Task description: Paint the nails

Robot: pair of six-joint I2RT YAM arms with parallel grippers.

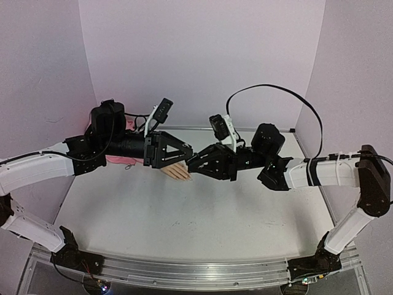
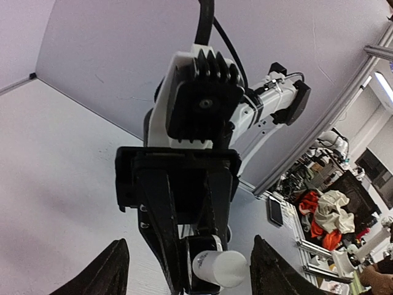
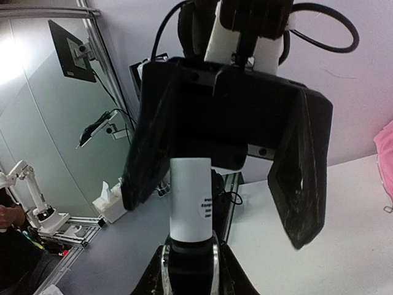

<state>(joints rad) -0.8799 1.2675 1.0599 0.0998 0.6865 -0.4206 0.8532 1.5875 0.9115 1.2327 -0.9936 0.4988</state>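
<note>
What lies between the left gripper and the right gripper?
A white cylinder, held by the right gripper, points into the open left gripper; both wrist views show it.

Seen from above, the left gripper [image 1: 187,158] covers most of the mannequin hand [image 1: 177,173]. Only its fingertips and a strip of pink sleeve [image 1: 120,160] show. The nails [image 1: 188,178] are too small to tell painted from bare. In the right wrist view, the white tube [image 3: 190,200] has its lower end hidden inside the right gripper [image 3: 190,261], which the bottom edge cuts off.
</note>
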